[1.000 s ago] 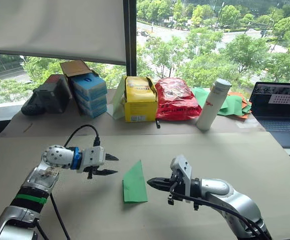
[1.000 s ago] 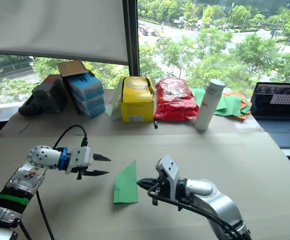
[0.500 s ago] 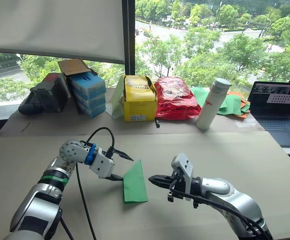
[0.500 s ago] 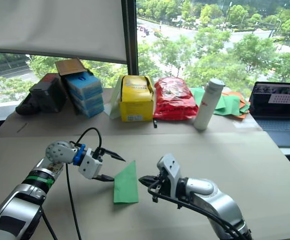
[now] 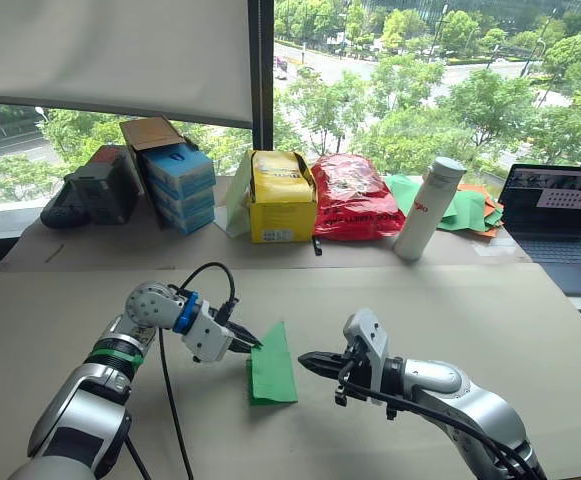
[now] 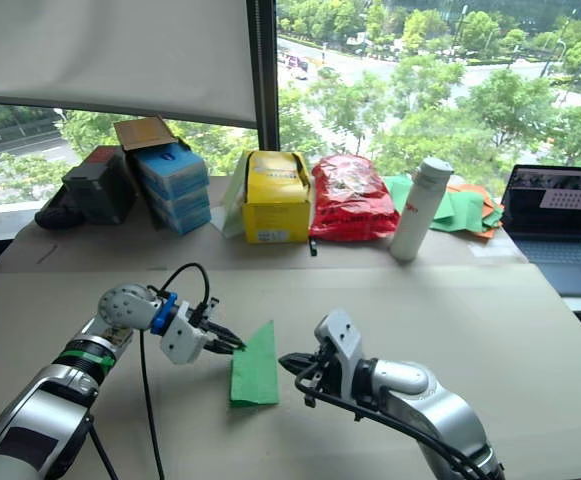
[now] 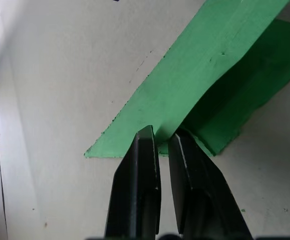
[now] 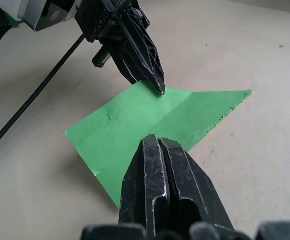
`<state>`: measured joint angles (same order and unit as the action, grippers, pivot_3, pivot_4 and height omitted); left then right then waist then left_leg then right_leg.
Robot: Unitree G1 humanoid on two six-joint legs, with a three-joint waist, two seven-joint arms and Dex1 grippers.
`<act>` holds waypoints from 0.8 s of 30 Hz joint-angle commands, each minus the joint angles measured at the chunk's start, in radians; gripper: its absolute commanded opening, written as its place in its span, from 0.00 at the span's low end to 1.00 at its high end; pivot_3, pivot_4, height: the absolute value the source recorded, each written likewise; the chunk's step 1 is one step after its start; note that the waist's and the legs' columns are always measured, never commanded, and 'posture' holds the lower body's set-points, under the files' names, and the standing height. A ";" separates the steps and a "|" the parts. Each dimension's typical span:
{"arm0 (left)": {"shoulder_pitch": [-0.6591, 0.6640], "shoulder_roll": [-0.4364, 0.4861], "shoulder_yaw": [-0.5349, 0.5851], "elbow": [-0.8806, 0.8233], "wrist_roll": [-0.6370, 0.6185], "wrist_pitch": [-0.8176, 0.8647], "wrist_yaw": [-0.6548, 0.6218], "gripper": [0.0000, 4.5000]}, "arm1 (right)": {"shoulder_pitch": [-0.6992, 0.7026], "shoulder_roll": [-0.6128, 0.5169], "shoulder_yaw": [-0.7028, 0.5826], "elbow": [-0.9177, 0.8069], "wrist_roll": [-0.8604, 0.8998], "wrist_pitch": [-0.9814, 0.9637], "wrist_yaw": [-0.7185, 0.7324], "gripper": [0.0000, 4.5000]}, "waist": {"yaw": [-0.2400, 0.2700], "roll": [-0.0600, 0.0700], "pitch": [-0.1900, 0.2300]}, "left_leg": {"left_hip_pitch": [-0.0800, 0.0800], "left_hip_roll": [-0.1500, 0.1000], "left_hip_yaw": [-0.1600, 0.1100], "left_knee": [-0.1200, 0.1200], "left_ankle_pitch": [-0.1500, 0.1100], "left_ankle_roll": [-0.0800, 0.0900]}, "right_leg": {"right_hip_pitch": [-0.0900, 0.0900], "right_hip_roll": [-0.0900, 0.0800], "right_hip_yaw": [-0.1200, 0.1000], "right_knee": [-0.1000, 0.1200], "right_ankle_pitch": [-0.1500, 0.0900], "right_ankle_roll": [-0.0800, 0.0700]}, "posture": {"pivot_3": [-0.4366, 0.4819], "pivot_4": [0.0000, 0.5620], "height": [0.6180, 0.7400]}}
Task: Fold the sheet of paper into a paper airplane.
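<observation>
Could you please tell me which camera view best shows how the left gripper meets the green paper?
The left wrist view: the left gripper pinches the sheet of paper at its raised edge. The right wrist view shows it from the opposite side; the eye views show it small.

The sheet of paper is plain green, its underside in shadow a darker green. It lies on a pale beige table. The left gripper has black fingers behind a white body with a blue ring (a green band sits further up the arm). The right gripper is black-fingered too, on a silver-grey arm.
</observation>
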<state>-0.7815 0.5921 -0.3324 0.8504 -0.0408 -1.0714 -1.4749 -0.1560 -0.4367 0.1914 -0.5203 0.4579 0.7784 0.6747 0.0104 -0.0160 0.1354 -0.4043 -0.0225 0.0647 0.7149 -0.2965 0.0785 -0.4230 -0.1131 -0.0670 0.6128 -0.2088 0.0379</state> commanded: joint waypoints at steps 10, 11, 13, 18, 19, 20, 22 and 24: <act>0.184 0.090 0.082 -0.362 0.154 0.385 0.315 0.00 | 0.000 -0.024 -0.136 -0.060 -0.022 -0.071 -0.078 0.00 | -0.002 0.000 0.000 | 0.000 0.000 0.000 0.000 0.000 0.000 | 0.000 0.000 0.000 0.002 0.000 0.000 | 0.48 0.27 1.00; 0.229 0.101 0.092 -0.459 0.179 0.530 0.340 0.00 | 0.002 -0.030 -0.147 -0.062 -0.032 -0.080 -0.089 0.00 | -0.002 0.000 0.000 | 0.000 0.000 0.000 0.000 0.000 -0.001 | 0.000 0.000 0.000 0.002 0.000 0.000 | 0.48 0.27 1.00; 0.328 0.111 0.115 -0.698 0.201 0.842 0.363 0.00 | 0.020 -0.049 -0.147 -0.076 -0.059 -0.107 -0.098 0.00 | -0.004 0.001 0.000 | 0.000 0.000 0.000 0.000 0.000 -0.001 | 0.000 0.000 0.001 0.004 0.000 0.001 | 0.48 0.27 1.00; 0.447 0.060 0.114 -1.164 0.248 1.509 0.416 0.00 | 0.042 -0.052 -0.115 -0.102 -0.117 -0.164 -0.135 0.00 | -0.001 0.001 0.000 | 0.000 0.000 0.000 0.000 0.001 -0.001 | 0.001 0.001 0.002 0.003 -0.001 0.002 | 0.48 0.27 1.00; 0.454 0.047 0.104 -1.217 0.258 1.600 0.428 0.00 | 0.042 -0.052 -0.106 -0.103 -0.134 -0.175 -0.143 0.00 | -0.001 0.001 0.000 | 0.001 0.000 0.000 0.000 0.001 -0.002 | 0.001 0.001 0.003 0.003 -0.001 0.002 | 0.48 0.27 1.00; 0.452 0.034 0.091 -1.251 0.266 1.660 0.442 0.00 | 0.042 -0.047 -0.101 -0.103 -0.139 -0.183 -0.146 0.00 | -0.001 0.001 0.000 | 0.001 0.000 0.000 0.000 0.001 -0.002 | 0.001 0.002 0.003 0.003 -0.001 0.002 | 0.48 0.27 1.00; 0.444 0.014 0.066 -1.293 0.274 1.746 0.467 0.00 | 0.041 -0.037 -0.094 -0.103 -0.143 -0.192 -0.151 0.00 | 0.000 0.001 0.000 | 0.002 0.001 0.000 0.000 0.002 -0.003 | 0.001 0.002 0.004 0.002 -0.001 0.002 | 0.48 0.27 1.00; 0.438 0.005 0.049 -1.307 0.273 1.794 0.488 0.00 | 0.040 -0.034 -0.086 -0.102 -0.144 -0.197 -0.152 0.00 | 0.000 0.001 0.000 | 0.004 0.001 0.000 -0.001 0.002 -0.004 | 0.002 0.003 0.005 0.003 -0.001 0.001 | 0.48 0.27 1.00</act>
<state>-0.3281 0.5972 -0.2758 -0.4195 0.2296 0.6818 -1.0080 -0.1065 -0.4751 0.1106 -0.5811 0.3160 0.6091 0.5262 0.0101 -0.0153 0.1358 -0.4004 -0.0218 0.0644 0.7142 -0.2942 0.0744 -0.4215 -0.1103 -0.0618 0.6160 -0.2104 0.0391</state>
